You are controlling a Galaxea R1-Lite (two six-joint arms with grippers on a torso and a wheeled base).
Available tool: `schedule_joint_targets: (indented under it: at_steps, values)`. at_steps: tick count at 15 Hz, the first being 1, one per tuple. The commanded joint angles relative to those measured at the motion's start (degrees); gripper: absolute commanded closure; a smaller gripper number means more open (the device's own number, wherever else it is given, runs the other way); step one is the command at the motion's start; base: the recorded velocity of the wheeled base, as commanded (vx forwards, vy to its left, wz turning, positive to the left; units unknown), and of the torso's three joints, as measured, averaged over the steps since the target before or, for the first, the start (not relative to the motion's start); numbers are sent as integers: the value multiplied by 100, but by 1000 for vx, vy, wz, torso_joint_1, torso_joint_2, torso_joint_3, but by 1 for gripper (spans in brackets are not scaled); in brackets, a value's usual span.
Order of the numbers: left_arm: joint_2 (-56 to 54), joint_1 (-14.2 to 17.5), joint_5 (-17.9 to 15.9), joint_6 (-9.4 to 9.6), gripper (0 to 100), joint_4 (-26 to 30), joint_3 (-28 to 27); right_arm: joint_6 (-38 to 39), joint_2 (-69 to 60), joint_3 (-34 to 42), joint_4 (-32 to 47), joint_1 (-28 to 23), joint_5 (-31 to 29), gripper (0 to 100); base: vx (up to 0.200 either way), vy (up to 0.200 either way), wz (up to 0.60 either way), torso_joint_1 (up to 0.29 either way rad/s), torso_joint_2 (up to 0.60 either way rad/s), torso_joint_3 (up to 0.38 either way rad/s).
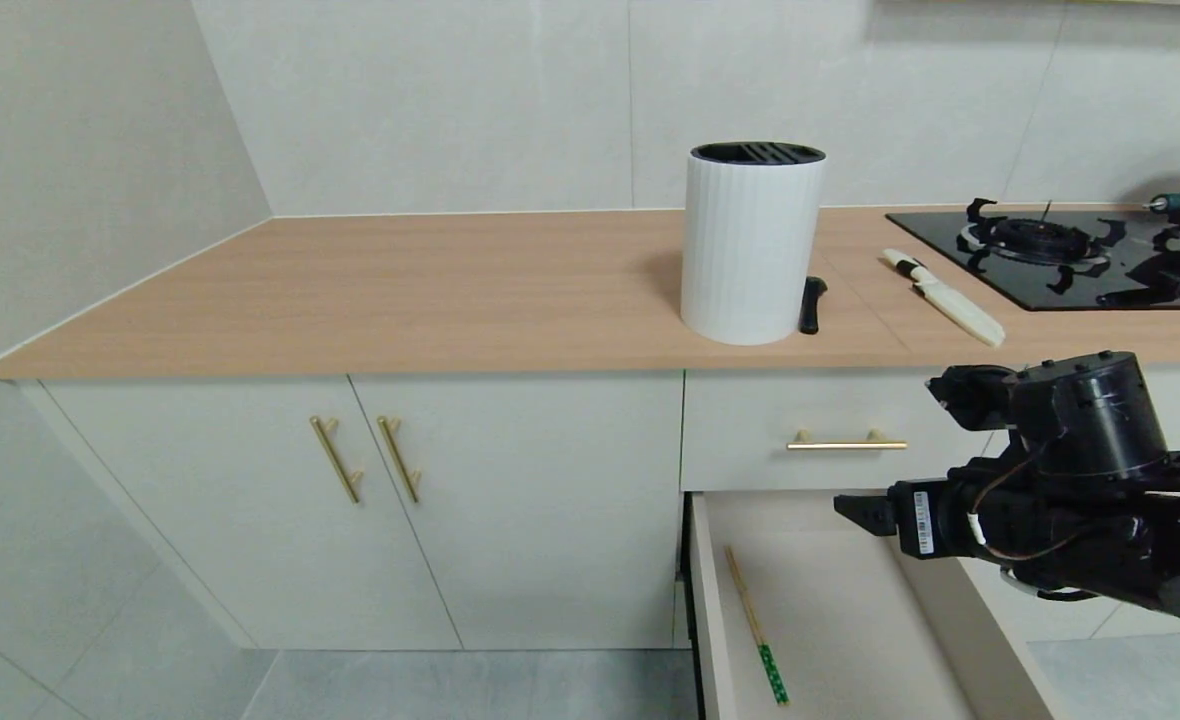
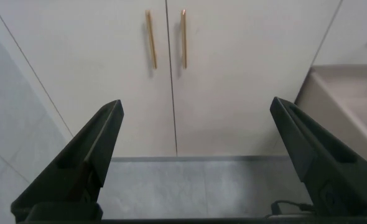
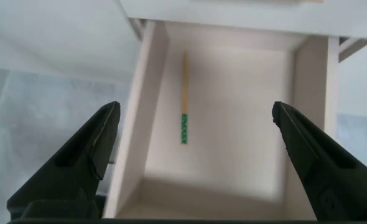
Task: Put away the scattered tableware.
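Found the right gripper (image 3: 195,112) poised above the open drawer (image 1: 707,600), fingers (image 3: 90,158) spread wide and holding nothing. Noted chopsticks (image 3: 185,102) with green ends lying lengthwise on the drawer floor, towards its left wall. Counted these as put away. Found the left gripper (image 2: 196,106) low before the cupboard doors (image 2: 171,74), likewise spread wide and empty. Observed two pieces still out on the bench (image 1: 450,290): a pale knife (image 1: 945,298) lying at a slant just beside the hob (image 1: 1050,250), and a black-handled item (image 1: 812,304) close against the white knife block (image 1: 752,243), partly hidden behind it. Judged the step in hand to be fetching the next piece, most likely the knife, as the nearer to the right arm. Recommend lifting clear of the drawer front and the bench edge before reaching in. Turn the wrist to set the fingers across the knife, not along it, and close on the narrower far end — taken to be the handle — well off the blade. Guard against the knife sliding on the smooth wood under a one-sided push; centre over it before closing.
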Motion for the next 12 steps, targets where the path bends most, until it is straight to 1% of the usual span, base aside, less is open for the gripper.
schedule_joint_targets:
  at_steps: [1,3,6,8,9,12]
  values:
    - [9,0,3,2,0,6,-6,-1,87,25,-18,-4,-1,0,0,0,0,422,-476,-242]
    - [9,0,-6,2,0,6,-6,-1,105,25,-27,-4,-1,0,0,0,0,346,-466,-259]
    - [9,0,3,2,0,6,-6,-186,61,16,-18,5,-28,0,0,0,0,263,-492,-246]
    - [9,0,3,2,0,6,-6,-195,70,-195,8,-13,-72,0,0,0,0,266,-508,-249]
    - [9,0,3,2,0,6,-6,-203,123,-450,78,-83,-98,0,0,0,0,173,-364,-183]
    - [9,0,-6,2,0,6,-6,-238,588,-1944,948,-619,-98,0,0,0,0,59,-121,-61]
